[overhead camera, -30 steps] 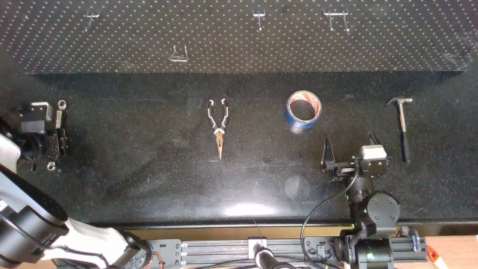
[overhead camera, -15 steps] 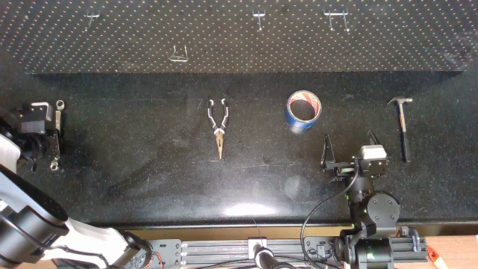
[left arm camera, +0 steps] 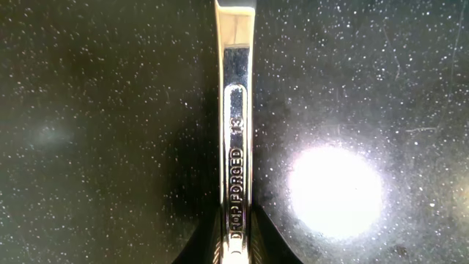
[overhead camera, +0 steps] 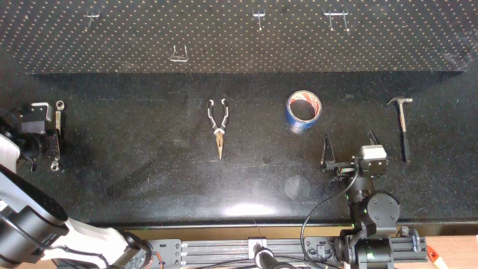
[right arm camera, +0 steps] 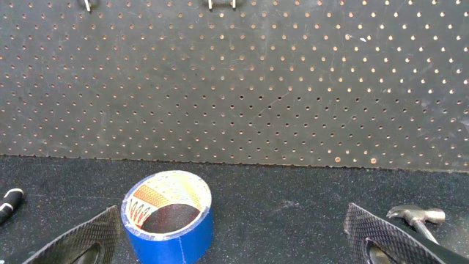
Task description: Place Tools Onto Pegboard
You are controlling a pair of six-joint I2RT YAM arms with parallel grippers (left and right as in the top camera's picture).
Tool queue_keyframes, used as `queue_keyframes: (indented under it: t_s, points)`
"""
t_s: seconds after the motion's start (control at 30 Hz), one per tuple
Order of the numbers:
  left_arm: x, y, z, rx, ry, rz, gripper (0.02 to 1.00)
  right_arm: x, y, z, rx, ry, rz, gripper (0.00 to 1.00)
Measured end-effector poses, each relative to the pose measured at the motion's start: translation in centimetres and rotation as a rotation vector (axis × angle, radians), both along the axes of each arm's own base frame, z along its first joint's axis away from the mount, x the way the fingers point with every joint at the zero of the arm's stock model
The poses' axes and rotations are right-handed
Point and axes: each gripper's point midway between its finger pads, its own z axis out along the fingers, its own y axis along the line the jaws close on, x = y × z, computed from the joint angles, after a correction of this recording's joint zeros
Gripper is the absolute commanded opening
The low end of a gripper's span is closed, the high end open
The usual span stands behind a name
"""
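A chrome wrench (left arm camera: pixel 236 110) lies on the black worktop at the far left, and my left gripper (left arm camera: pixel 236 248) is shut on its shaft. From above, the wrench (overhead camera: pixel 59 108) runs lengthwise beside the left gripper (overhead camera: pixel 52 140). Silver pliers (overhead camera: pixel 218 124) lie mid-table. A blue tape roll (overhead camera: pixel 303 110) stands right of centre, and it is the tape roll (right arm camera: pixel 170 216) ahead of my right gripper (right arm camera: pixel 234 249). That right gripper (overhead camera: pixel 349 147) rests open near the front, holding nothing. A hammer (overhead camera: pixel 402 128) lies at the far right. The pegboard (overhead camera: pixel 239 33) rises along the back.
Metal hooks hang on the pegboard: a wire loop (overhead camera: pixel 178 53) left of centre, a small hook (overhead camera: pixel 258 16) in the middle, a double hook (overhead camera: pixel 336 19) to the right and one (overhead camera: pixel 91 16) at the far left. The hammer head (right arm camera: pixel 418 215) lies near my right finger.
The left gripper's fingers have drawn in onto the wrench shaft and the wrench has shifted slightly. The right arm has not moved.
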Motion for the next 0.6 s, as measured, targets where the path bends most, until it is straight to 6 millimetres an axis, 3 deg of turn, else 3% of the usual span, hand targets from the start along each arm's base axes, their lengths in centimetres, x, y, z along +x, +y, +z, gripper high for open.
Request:
queue_keyframes:
  t_s: [0.23,0.33,0.37,0.43,0.47,0.53,0.6]
  points:
    - [-0.7,-0.7,0.0,-0.03,0.03,0.0,0.027,0.0,0.0,0.0,0.0,0.0,0.0,0.996]
    - [-2.0,-1.7,1.7,-0.031,0.049,0.003,0.029,0.0,0.0,0.0,0.0,0.0,0.0,0.996]
    - [-2.0,-1.6,3.5,0.0,0.022,0.013,0.029,0.0,0.0,0.0,0.0,0.0,0.0,0.996]
    - [-2.0,-1.6,10.3,0.117,-0.116,0.067,0.029,0.0,0.0,0.0,0.0,0.0,0.0,0.996]
    - [-2.4,-2.4,12.4,0.141,-0.157,0.071,0.027,0.0,0.0,0.0,0.0,0.0,0.0,0.996]
    - [-3.3,-5.4,19.4,0.247,-0.325,0.033,0.029,0.0,0.0,0.0,0.0,0.001,0.0,0.996]
    - [-4.0,-8.6,23.6,0.29,-0.453,-0.012,0.029,0.0,0.0,0.0,0.0,0.001,0.0,0.996]
